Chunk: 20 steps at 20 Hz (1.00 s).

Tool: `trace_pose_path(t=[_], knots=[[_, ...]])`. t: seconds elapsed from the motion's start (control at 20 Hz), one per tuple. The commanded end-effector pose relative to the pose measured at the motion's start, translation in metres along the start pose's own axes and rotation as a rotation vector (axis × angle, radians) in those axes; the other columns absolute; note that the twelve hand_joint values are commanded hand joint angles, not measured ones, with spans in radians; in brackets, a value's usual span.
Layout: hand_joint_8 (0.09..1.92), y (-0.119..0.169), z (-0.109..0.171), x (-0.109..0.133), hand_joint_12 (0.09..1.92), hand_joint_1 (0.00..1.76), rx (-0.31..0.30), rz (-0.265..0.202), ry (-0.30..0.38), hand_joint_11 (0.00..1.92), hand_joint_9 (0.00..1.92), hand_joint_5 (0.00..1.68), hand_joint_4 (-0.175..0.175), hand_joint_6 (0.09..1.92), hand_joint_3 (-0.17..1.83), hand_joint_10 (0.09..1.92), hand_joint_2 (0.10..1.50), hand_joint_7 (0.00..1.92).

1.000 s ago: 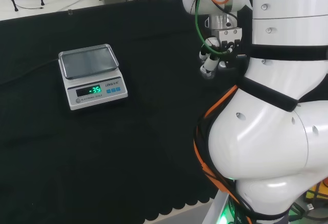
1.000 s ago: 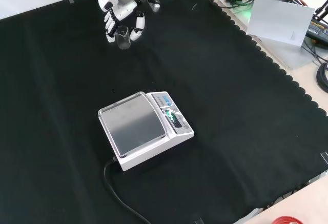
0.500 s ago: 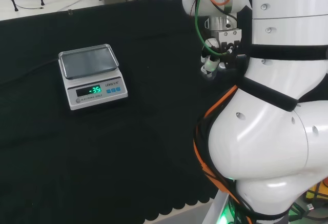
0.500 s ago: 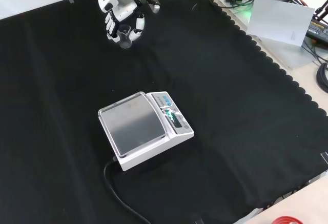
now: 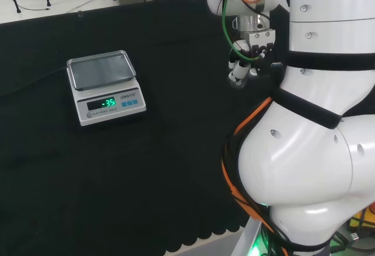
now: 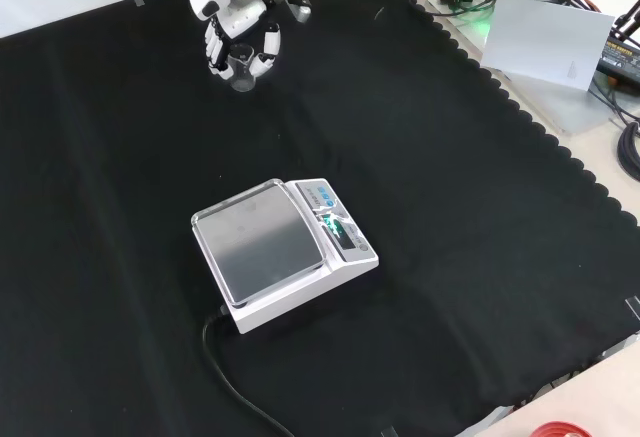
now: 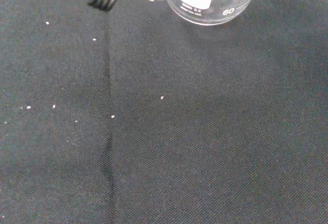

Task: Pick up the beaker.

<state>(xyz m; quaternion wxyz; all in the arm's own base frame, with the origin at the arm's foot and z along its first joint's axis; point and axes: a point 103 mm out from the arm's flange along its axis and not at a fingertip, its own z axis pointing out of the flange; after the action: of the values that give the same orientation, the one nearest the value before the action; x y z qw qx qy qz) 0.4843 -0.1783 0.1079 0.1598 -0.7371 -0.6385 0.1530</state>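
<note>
nearest in the front view: scale, pan bare, well apart from the work. beyond it, near the cloth's far edge: beaker, small, clear glass, looks empty, upright between white fingers. likely light, stiff, smooth enough to slip, breakable if knocked or squeezed hard; best taken round the side wall, below the rim. hand curled about the beaker from above, fingers on either side of the wall, seemingly gripping; base apparently just off the cloth, not certain.
</note>
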Motion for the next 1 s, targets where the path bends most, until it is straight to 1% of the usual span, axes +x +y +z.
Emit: trace_pose_path(t=[0.05, 0.15, 0.3, 0.5, 0.7, 1.0], knots=[[0.75, -0.002, -0.009, 0.004, 1.27, 1.11, 0.001, -0.002, -0.022, 0.59, 0.85, 0.67, -0.077, 0.91, 0.74, 0.72, 0.79, 0.54], [0.75, -0.003, -0.012, 0.005, 1.27, 1.11, 0.010, -0.008, -0.025, 0.60, 0.85, 0.67, -0.078, 0.92, 0.74, 0.72, 0.79, 0.55], [0.76, -0.006, -0.019, 0.010, 1.27, 1.11, 0.025, -0.019, -0.056, 0.61, 0.86, 0.68, -0.079, 0.92, 0.74, 0.72, 0.79, 0.56], [0.76, -0.011, -0.032, 0.013, 1.26, 1.12, 0.041, -0.040, -0.066, 0.63, 0.88, 0.70, -0.080, 0.92, 0.74, 0.73, 0.79, 0.59], [0.76, -0.015, -0.040, 0.016, 1.24, 1.12, 0.034, -0.037, -0.080, 0.64, 0.90, 0.72, -0.078, 0.92, 0.75, 0.72, 0.79, 0.61], [0.76, -0.016, -0.043, 0.017, 1.24, 1.12, 0.015, -0.040, -0.073, 0.65, 0.90, 0.73, -0.080, 0.92, 0.75, 0.72, 0.79, 0.62]])
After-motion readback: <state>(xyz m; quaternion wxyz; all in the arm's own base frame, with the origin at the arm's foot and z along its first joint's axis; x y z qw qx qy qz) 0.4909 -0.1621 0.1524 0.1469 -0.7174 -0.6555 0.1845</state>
